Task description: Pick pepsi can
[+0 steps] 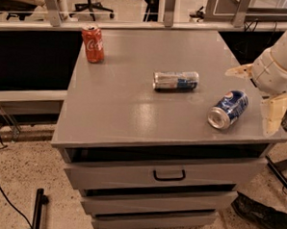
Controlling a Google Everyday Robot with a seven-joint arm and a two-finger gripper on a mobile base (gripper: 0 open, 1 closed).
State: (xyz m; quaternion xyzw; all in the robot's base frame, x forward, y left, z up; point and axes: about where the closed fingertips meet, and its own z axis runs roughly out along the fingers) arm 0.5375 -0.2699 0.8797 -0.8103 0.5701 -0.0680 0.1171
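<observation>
At the right front corner of the grey cabinet top (124, 106): approach to the pepsi can (228, 109), with no grasp made yet.

The gripper (251, 101) hangs at the right edge just beside the can, its two pale fingers (274, 112) spread wide with nothing between them. I judge the next move needs it to come lower and left so the fingers straddle the can's body across its width before closing. The can lies on its side, dark blue with the round logo facing up and its silver end turned toward the front edge, so it may roll. A slimmer silver-and-blue can (175, 81) lies near the middle, and a red can (92, 43) stands at the far left corner.
</observation>
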